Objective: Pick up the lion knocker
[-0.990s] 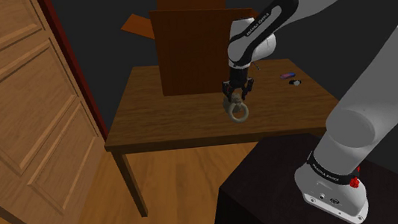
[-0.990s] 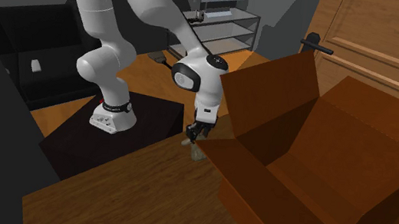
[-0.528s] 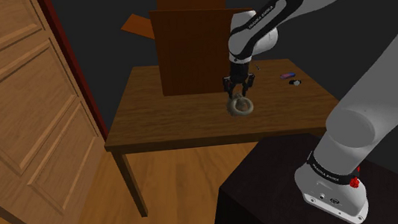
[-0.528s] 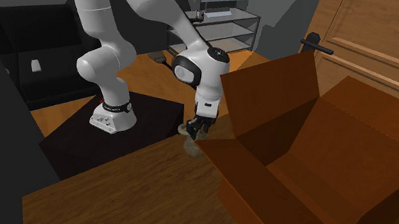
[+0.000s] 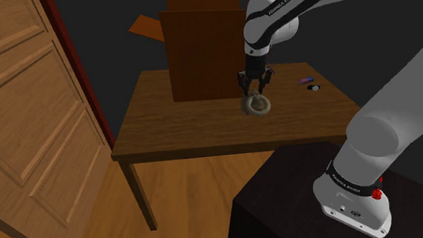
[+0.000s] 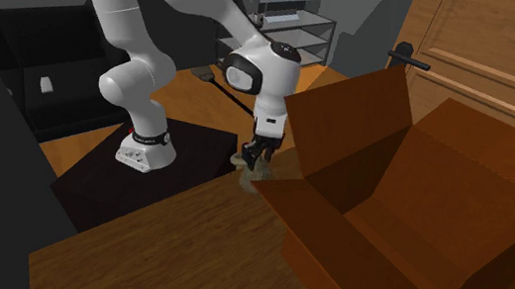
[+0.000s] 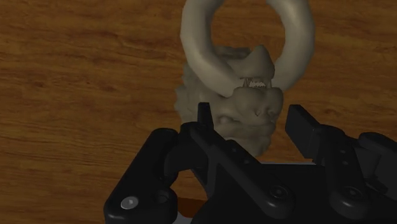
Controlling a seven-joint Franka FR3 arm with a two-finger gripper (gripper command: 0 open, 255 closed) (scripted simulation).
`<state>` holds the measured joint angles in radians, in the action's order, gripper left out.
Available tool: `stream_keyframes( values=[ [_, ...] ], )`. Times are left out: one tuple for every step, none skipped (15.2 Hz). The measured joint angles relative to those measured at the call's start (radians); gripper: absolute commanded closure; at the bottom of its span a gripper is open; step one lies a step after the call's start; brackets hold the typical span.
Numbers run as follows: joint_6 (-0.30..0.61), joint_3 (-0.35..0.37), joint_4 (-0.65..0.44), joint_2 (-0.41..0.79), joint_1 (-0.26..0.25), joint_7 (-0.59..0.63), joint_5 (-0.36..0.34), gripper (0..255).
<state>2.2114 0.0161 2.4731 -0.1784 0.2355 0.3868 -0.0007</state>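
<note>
The lion knocker (image 7: 236, 105) is a greyish-tan lion head with a large ring (image 7: 200, 48) through its mouth. My gripper (image 7: 251, 118) is shut on the head, one black finger on each side, and the ring hangs away from the hand. In the shoulder view the gripper (image 5: 253, 89) holds the knocker (image 5: 256, 105) a little above the wooden table (image 5: 171, 130), just in front of the cardboard box. The second exterior view has the gripper (image 6: 255, 154) and the knocker (image 6: 247, 161) at the box's near corner.
A tall open brown cardboard box (image 5: 204, 55) stands at the table's back, close behind the hand; its flaps spread wide (image 6: 408, 206). Small items (image 5: 311, 86) lie near the table's right edge. A wooden door (image 5: 18, 117) is on the shoulder view's left.
The gripper has risen and shifted slightly toward the box and the shoulder view's right, carrying the knocker with it; the fingers stayed closed on the head.
</note>
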Motion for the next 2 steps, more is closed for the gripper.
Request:
stream_keyframes(
  values=[
    [-0.014,0.001,-0.005,-0.009,-0.001,0.001,0.001,255],
    [-0.023,0.001,-0.008,-0.016,-0.001,0.001,0.001,255]
  ],
)
